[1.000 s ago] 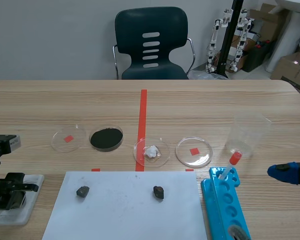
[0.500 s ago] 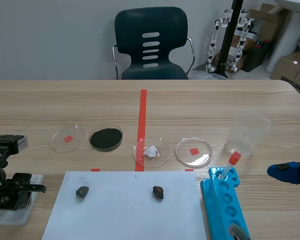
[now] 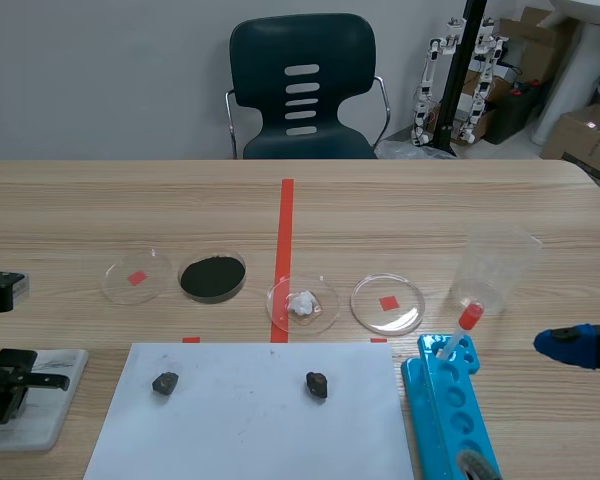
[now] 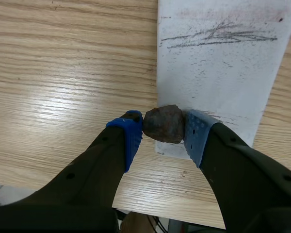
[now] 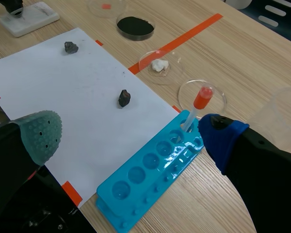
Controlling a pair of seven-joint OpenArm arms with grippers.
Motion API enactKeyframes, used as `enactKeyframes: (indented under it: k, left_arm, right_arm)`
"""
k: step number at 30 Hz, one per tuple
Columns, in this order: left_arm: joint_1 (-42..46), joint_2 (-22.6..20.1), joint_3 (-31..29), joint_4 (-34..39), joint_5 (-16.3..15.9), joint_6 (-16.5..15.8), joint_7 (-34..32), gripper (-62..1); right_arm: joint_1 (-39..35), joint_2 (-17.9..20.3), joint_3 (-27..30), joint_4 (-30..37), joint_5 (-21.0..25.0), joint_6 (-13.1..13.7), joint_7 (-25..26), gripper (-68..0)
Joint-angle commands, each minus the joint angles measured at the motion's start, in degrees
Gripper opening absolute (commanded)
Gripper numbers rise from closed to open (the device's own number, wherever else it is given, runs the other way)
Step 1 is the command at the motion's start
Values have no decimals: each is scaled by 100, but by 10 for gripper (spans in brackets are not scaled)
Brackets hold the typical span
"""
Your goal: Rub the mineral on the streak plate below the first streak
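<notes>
- The left end effector (image 4: 163, 132) is clamped on the mineral (image 4: 164, 123), a dark, rough, brown-grey lump. It is pinched by two opposite sides between the blue pads (image 4: 131, 138).
- The mineral sits at the near edge of the white streak plate (image 4: 218, 73), which lies flat on the desk (image 4: 63, 73). Whether stone and plate actually touch, I cannot tell.
- The first streak (image 4: 218, 35) is a grey smear of lines near the plate's far end, well apart from the mineral, with bare white surface between them.
- The mineral looks hard, rigid and light for this end effector. Its uneven faces could let it pivot between the pads when dragged. A hold across its widest part, with the underside left proud of the fingertips, seems best, and the present hold looks close to that.
- The plate looks stiff and brittle, and appears to lie loose. A hard rub might push it along the desk, so firm but moderate pressure seems wise.
- The right end effector (image 5: 131, 141) has its fingers spread wide and holds nothing. It is near the blue well tray (image 5: 150, 174).
</notes>
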Motion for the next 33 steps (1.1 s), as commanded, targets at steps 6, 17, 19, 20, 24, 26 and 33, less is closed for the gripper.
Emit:
enactKeyframes:
  k: [6, 17, 19, 20, 24, 26, 33]
  left_arm:
    - [81, -2, -13, -50, -977, -525, -13, -464]
    - [79, -2, -13, -50, -1086, -647, -15, -464]
    - [79, -4, -13, -50, -732, -446, 37, -464]
    - [79, -4, -13, -50, -555, -358, 44, -464]
    - [79, -17, -13, -50, -9, -122, 83, -464]
    - [79, -22, -13, -50, 118, -15, 83, -464]
    - [79, -20, -13, -50, 297, 94, 105, -464]
  right_arm:
    - [35, -2, 0, 33, 44, 0, 66, -88]
    - [35, -2, 0, 33, 44, 0, 66, -88]
    - [35, -2, 0, 33, 44, 0, 66, -88]
    - [35, -2, 0, 33, 44, 0, 66, -88]
    - [35, -2, 0, 33, 44, 0, 66, -88]
    - [35, -2, 0, 33, 44, 0, 66, -88]
    - [35, -2, 0, 33, 44, 0, 66, -88]
